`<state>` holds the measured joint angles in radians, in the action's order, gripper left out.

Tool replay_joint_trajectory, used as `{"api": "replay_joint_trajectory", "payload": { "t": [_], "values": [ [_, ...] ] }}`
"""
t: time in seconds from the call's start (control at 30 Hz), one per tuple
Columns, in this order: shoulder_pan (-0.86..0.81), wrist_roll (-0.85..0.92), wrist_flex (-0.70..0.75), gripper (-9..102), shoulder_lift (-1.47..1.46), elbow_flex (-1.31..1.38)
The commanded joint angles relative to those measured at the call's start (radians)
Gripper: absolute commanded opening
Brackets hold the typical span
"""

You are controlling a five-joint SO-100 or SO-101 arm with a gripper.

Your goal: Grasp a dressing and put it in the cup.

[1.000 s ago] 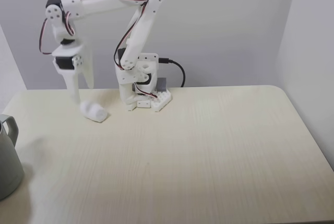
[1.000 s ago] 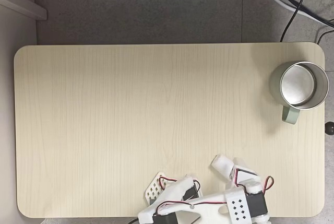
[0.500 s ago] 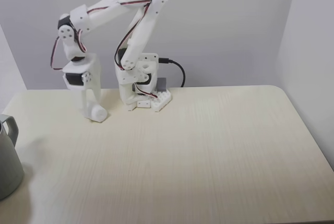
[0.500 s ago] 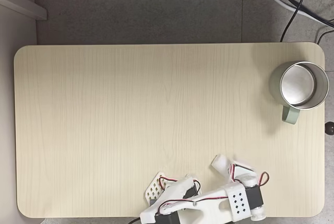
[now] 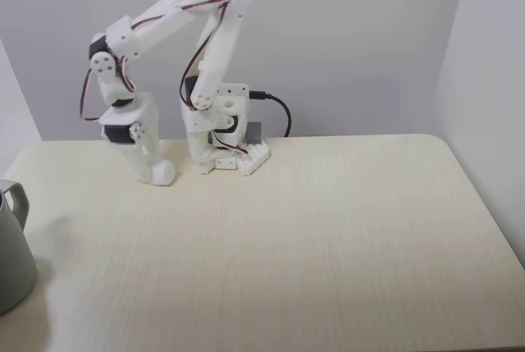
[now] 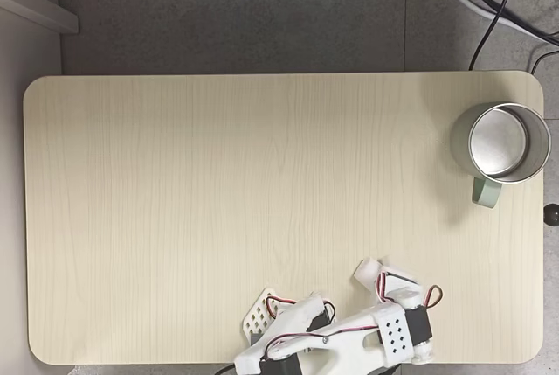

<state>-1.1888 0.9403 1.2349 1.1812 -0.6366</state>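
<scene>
Gripper is down at the roll near the table's base-side edge; closure cannot be determined. Lift and transfer remain: cup at the far corner is empty.

The white arm folds from its base up to a high elbow, then slants down to the wrist. The gripper points straight down, its tips at the tabletop (jaw spacing unclear).

Seen from above, the cup stands at the bench's right edge, handle toward the arm. The gripper sits over the dressing near the bottom edge; jaw state unclear.
</scene>
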Motion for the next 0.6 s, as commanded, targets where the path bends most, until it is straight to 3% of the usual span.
{"api": "replay_joint_trajectory", "payload": {
  "t": [0.0,0.23,0.57],
  "values": [
    [-0.003,-0.005,0.003,0,0.077,-0.052],
    [-0.005,-0.008,0.046,0,0.006,-0.063],
    [0.103,-0.106,0.491,0,-0.172,-0.433]
  ]
}}
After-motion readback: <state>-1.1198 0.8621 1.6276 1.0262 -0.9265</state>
